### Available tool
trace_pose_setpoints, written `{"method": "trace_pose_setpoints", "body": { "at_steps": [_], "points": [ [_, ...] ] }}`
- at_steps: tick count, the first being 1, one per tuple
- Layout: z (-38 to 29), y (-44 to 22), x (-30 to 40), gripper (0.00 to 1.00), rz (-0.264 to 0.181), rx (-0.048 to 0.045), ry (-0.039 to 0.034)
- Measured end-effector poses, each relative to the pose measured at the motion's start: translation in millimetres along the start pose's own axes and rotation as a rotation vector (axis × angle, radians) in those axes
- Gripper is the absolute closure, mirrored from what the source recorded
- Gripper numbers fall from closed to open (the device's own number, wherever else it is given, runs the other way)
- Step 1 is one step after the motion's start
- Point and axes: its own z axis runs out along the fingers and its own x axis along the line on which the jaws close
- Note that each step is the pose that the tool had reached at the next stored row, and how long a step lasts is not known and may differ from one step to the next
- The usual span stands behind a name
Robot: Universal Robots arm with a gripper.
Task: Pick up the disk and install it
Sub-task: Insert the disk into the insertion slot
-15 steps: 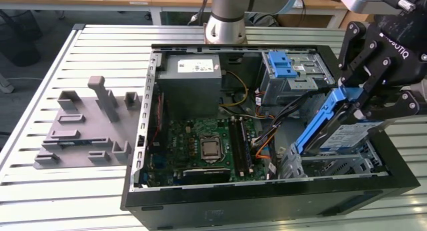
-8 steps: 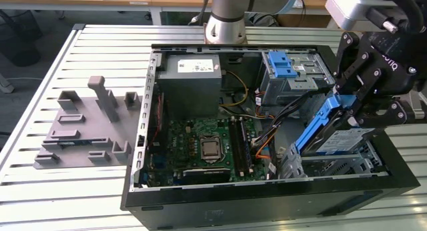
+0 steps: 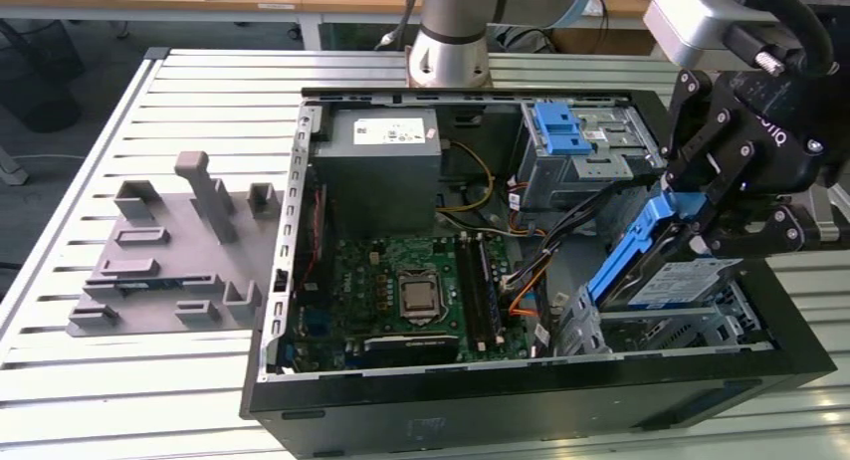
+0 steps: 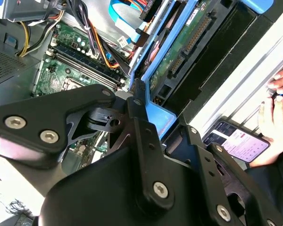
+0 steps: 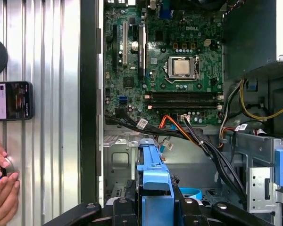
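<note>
The end effector (image 3: 694,231) is pinching the disk (image 3: 651,266) by its blue frame, holding it tilted over the drive cage (image 3: 664,331) at the exterior view's right of the open computer case (image 3: 531,395). Install step underway, I judge; the disk needs levelling and lining up with the cage.

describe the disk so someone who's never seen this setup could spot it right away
Find the open black computer case on the slatted table. At its corner on the exterior view's right, the gripper holds the disk tilted over the metal drive bay. Unlike the small blue latch farther back, it is a flat silver drive in a blue frame.
</note>
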Motion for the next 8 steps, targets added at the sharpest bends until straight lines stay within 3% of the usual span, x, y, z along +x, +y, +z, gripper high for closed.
{"method": "trace_pose_setpoints", "body": {
  "at_steps": [8],
  "points": [
    [11.0,-0.2,0.4,0.64,0.000,0.0000,-0.0001]
  ]
}}
